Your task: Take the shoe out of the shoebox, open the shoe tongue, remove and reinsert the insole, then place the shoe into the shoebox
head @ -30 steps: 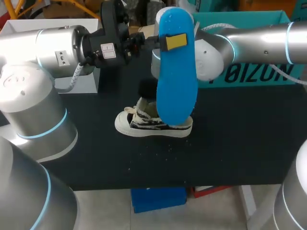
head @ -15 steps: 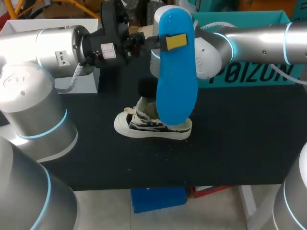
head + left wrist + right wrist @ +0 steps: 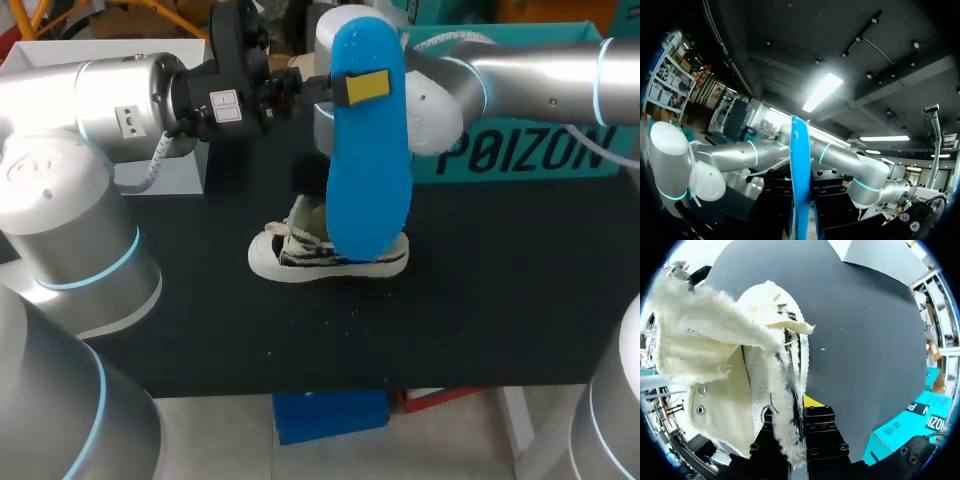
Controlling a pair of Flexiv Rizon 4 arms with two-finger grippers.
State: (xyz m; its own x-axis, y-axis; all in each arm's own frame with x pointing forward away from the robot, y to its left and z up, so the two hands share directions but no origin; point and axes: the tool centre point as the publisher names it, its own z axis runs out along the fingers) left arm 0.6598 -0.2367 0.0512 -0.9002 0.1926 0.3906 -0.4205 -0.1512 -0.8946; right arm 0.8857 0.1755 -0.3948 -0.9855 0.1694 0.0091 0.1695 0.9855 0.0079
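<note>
While the left tool (image 3: 800,200) pinches the blue insole (image 3: 370,190) high over the shoe (image 3: 330,262) on the counter (image 3: 500,320) and the right tool (image 3: 799,415) pinches just the shoe's side wall, reinsertion risk: insole buckles on the rim, or fabric slips.

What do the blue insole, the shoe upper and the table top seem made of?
Insole: likely foam, smooth matte blue, thin when seen edge on. Shoe upper: off-white woven canvas, with frayed edges and shiny, metal-looking eyelets. Table top: matte black, cloth or mat, cannot tell.
</note>
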